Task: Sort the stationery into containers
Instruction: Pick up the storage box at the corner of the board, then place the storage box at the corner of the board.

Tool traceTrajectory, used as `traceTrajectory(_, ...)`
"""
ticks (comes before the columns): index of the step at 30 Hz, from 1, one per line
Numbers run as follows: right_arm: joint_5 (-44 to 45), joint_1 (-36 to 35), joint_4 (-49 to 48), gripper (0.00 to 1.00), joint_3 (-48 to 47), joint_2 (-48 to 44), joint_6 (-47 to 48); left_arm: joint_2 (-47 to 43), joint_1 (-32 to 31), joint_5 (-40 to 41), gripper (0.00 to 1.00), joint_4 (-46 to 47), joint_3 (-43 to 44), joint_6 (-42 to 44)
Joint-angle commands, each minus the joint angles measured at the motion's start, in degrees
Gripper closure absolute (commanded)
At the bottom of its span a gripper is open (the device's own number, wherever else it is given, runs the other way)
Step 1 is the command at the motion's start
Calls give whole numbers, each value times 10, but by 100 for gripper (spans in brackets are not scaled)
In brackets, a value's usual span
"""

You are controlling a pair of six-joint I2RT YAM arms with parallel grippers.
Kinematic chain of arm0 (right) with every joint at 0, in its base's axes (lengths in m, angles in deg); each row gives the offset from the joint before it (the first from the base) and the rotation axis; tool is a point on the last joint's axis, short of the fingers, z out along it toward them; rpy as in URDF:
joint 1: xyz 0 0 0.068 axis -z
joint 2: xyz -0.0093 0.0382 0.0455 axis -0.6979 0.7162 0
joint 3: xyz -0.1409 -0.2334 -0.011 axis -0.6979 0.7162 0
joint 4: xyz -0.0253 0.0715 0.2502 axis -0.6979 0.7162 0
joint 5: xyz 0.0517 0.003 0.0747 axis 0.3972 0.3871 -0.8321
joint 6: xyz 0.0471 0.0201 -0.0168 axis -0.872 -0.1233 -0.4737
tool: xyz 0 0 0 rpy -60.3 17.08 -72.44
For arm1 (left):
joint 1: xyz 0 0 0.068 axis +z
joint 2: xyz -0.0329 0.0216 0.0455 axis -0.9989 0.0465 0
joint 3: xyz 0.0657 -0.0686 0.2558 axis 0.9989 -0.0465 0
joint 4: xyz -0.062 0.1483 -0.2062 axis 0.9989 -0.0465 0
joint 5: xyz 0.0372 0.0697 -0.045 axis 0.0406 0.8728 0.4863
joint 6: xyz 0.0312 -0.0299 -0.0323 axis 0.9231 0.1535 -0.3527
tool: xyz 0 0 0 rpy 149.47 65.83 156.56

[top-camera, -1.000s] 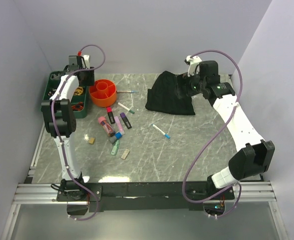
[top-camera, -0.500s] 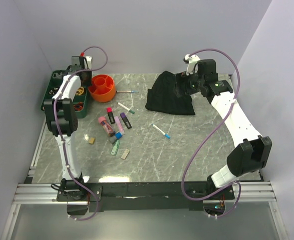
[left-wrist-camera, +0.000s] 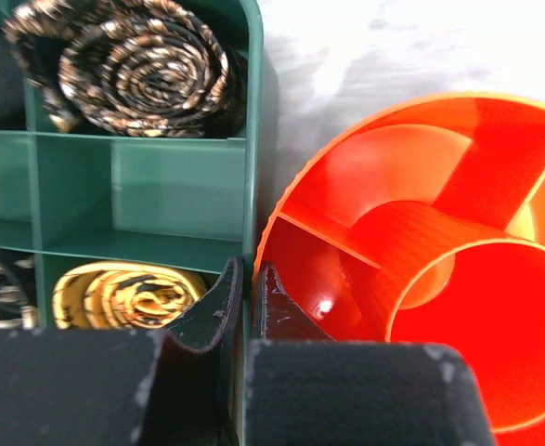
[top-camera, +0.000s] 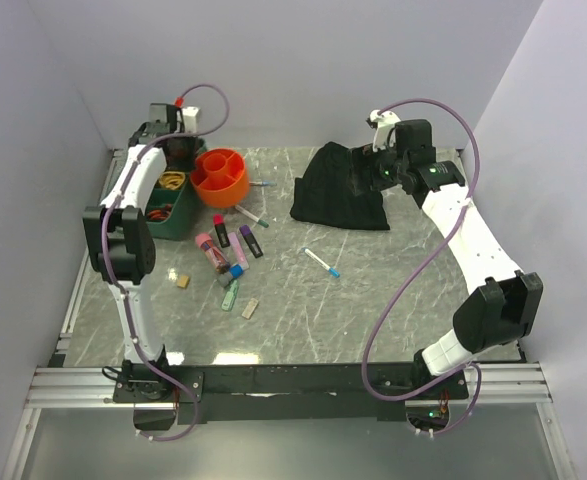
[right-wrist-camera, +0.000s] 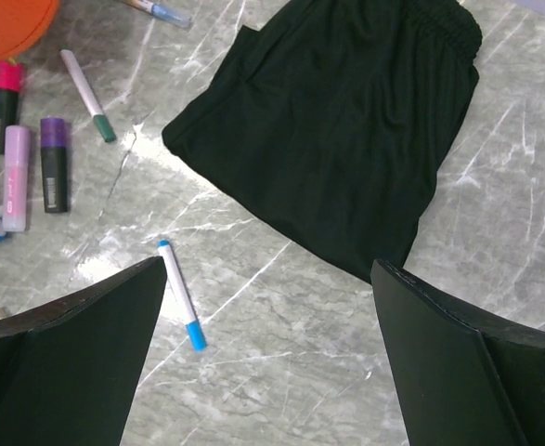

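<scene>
Left gripper [left-wrist-camera: 246,282] clamped on green tray [left-wrist-camera: 142,190] wall beside orange tub [left-wrist-camera: 346,186], grip hidden from above, right gripper [right-wrist-camera: 270,268] spread wide.

black cloth [top-camera: 341,190]: laid flat, far on grey marble table [top-camera: 373,290] | coiled bands [left-wrist-camera: 147,60]: patterned

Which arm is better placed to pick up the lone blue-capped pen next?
Right: the right claw is open, with the pen in its view; the left claw is shut on the green tray wall, farther away.

left claw [left-wrist-camera: 246,282]: pinched shut; right claw [right-wrist-camera: 270,269]: spread wide, aloft
</scene>
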Motion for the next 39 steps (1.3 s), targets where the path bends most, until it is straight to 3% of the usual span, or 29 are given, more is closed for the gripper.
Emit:
traceTrajectory(1,-16,5,-20,0,1,-19,-8,-90,-42,-69,99,50,-8,-13)
traceTrajectory(16,-20,16,-21,0,26,-55,-3,-9,-13,62,99,85,8,-6)
traceTrajectory(35,-11,15,-9,0,3,-44,4,97,7,141,99,128,95,-75)
traceTrajectory(36,-11,16,-9,0,1,-42,5,96,7,140,93,126,95,-73)
traceTrajectory(39,-9,16,-11,0,1,-40,5,82,7,128,61,117,81,-65)
